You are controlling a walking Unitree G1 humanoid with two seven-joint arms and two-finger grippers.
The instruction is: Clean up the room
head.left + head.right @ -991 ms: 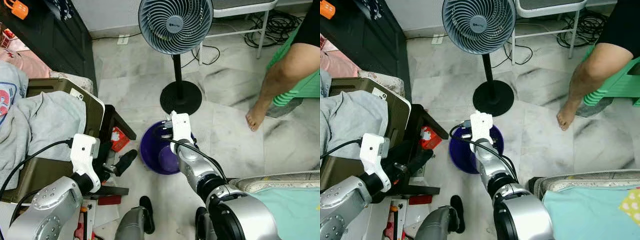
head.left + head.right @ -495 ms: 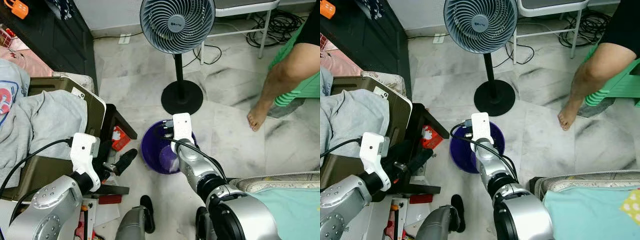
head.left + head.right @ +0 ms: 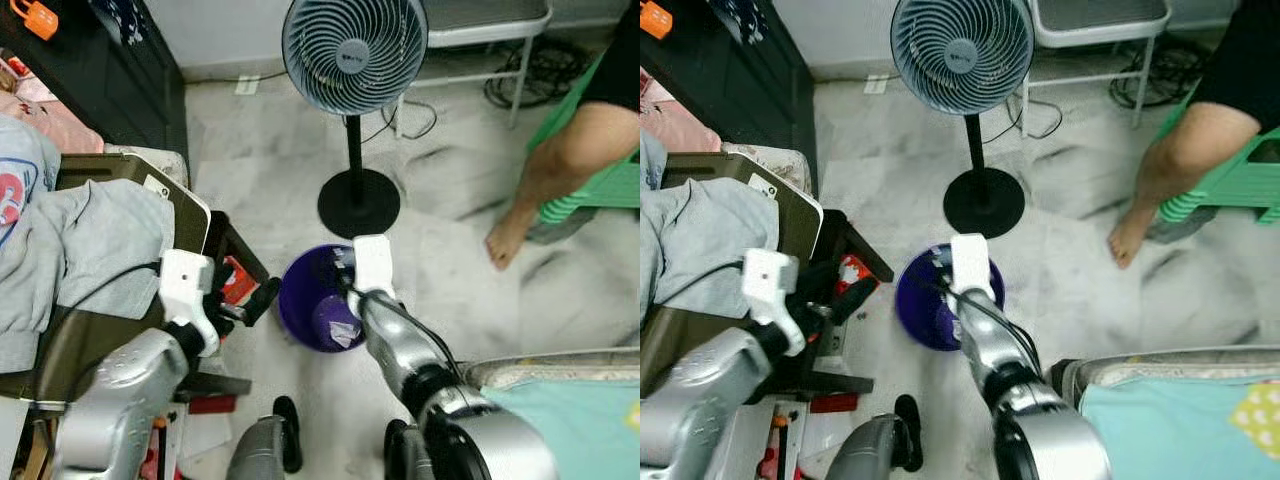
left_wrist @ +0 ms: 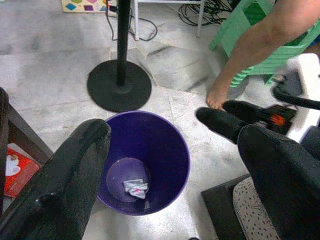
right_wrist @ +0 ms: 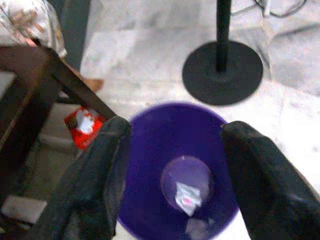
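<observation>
A purple bin (image 3: 305, 300) stands on the marble floor in front of the fan's base. A crumpled white scrap of paper (image 5: 187, 195) lies at its bottom, also visible as the paper (image 4: 135, 187) in the left wrist view. My right gripper (image 5: 175, 130) hovers over the bin, open, with nothing between its fingers. My left gripper (image 4: 175, 132) is open too and holds nothing. It is just left of the bin near the dark stool, its fingers (image 3: 258, 298) pointing at the bin's rim.
A standing fan (image 3: 355, 55) with a round black base (image 3: 358, 203) is just behind the bin. A person's bare foot (image 3: 508, 238) rests at the right by a green stool (image 3: 1230, 180). A red packet (image 3: 235, 280) lies under the dark stool. Grey clothes (image 3: 90, 240) cover an olive case on the left.
My left arm has swung forward and to the right, bringing its gripper closer to the bin. The right gripper stays over the bin. The head view has shifted slightly and blurred.
</observation>
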